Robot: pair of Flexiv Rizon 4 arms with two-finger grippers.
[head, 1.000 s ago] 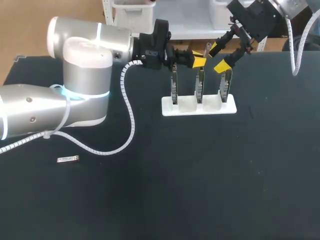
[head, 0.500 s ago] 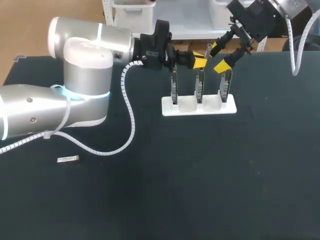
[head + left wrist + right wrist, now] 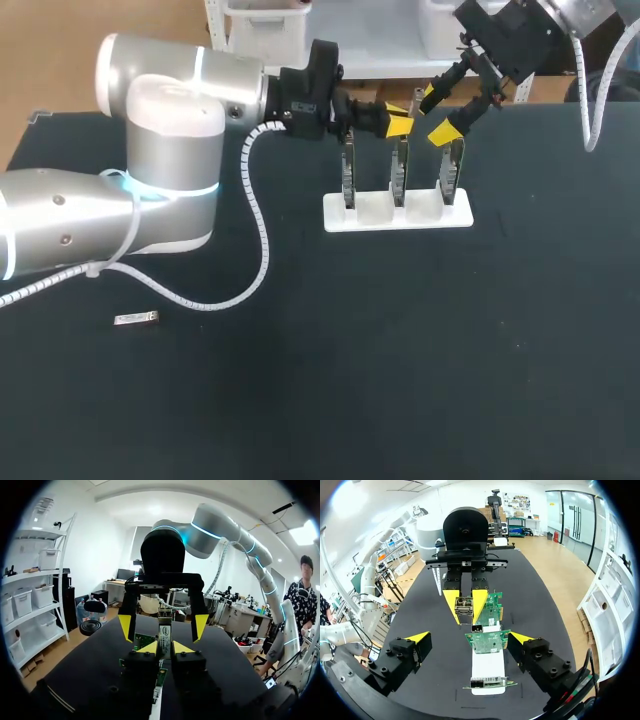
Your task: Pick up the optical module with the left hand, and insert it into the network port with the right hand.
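1. Left gripper [image 3: 400, 121] is clamped on the optical module [image 3: 464, 605], which is held up in the air near the tops of the green cards [image 3: 398, 172] and is not yet in any port
2. The right gripper [image 3: 435, 114] is held just beside the module, facing it, with its fingers wide apart and nothing gripped
3. The three green cards are stood in a white stand [image 3: 360, 212] on the black counter [image 3: 400, 360]. A silver network port [image 3: 476, 628] is seen at the end of the middle card, but which port is meant cannot be told
4. The step in hand is judged to be the hand-over: the module is to be passed from the left gripper to the right gripper
5. To do it well, the right gripper should be lined up straight with the free end of the module, and its fingers closed on two flat sides
6. The left gripper should be opened only after the new hold is firm, or the module could tip or be dropped
7. The cards should not be bumped, since they are very near
8. A pale label with tiny print is seen on the module in the left wrist view, but it is too small to be read
9. A small silver piece [image 3: 136, 319] is seen lying alone on the counter, well apart from the stand
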